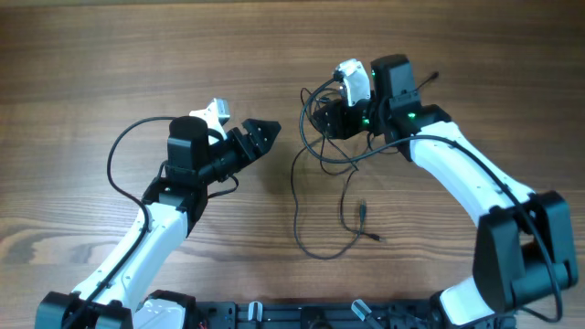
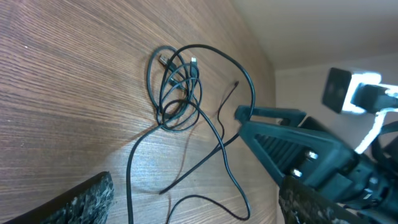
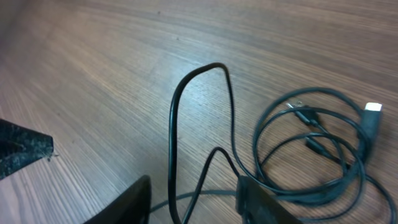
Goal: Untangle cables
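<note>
Showing the thin black cables as one snarl of overlapping loops on the wood-grain counter, right of centre in the overhead view. From the snarl, longer strands trail toward the robot's side of the counter in a wide, open curve. They end in two small plug ends that lie near each other and apart from the bundle.

In the right wrist view a whitish plug sits at the outer rim of a flat coil. Beside that coil one strand forms a tall, narrow loop.

The right claw hangs directly over the upper part of the bundle. Seen from above, its dark body merges with the cords — whether it is spread or pinching a strand cannot be told from any view.

The left claw stands to the left of the bundle, pointing toward it but clear of every strand. Its two fingers are spread wide with nothing between them. Its wrist view looks along the counter at the tangle, with the right arm beyond.

A thicker black arm wire bows out from the left arm in a broad arc, well apart from the thin cords.
</note>
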Controlling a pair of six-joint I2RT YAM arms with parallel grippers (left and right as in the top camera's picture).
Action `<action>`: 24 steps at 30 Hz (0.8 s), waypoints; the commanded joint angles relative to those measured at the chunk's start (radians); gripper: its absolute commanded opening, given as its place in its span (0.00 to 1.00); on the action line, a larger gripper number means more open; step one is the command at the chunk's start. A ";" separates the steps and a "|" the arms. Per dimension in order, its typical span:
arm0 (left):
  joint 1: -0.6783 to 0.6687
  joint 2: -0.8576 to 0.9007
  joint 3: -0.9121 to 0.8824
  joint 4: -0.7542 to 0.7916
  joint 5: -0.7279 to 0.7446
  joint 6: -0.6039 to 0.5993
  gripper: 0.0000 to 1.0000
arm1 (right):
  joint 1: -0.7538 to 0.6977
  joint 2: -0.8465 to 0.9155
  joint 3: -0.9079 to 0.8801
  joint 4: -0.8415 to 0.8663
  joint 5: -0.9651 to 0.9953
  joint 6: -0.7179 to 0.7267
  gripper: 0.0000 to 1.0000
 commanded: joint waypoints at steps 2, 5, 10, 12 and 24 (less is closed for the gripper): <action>-0.008 0.006 0.005 0.005 -0.022 -0.024 0.91 | 0.004 0.011 -0.001 0.093 -0.113 0.071 0.04; -0.008 0.006 0.005 0.005 -0.021 -0.024 1.00 | 0.004 0.009 0.002 0.139 -0.296 0.085 0.05; -0.008 0.007 0.005 0.000 -0.042 -0.024 1.00 | 0.003 -0.023 0.008 0.116 -0.282 0.113 0.06; -0.008 0.007 0.005 -0.020 -0.097 -0.024 1.00 | 0.004 -0.022 0.006 0.097 -0.227 0.103 0.91; 0.024 0.006 0.005 -0.186 -0.422 -0.034 1.00 | 0.231 0.059 0.005 0.225 0.359 -0.006 0.91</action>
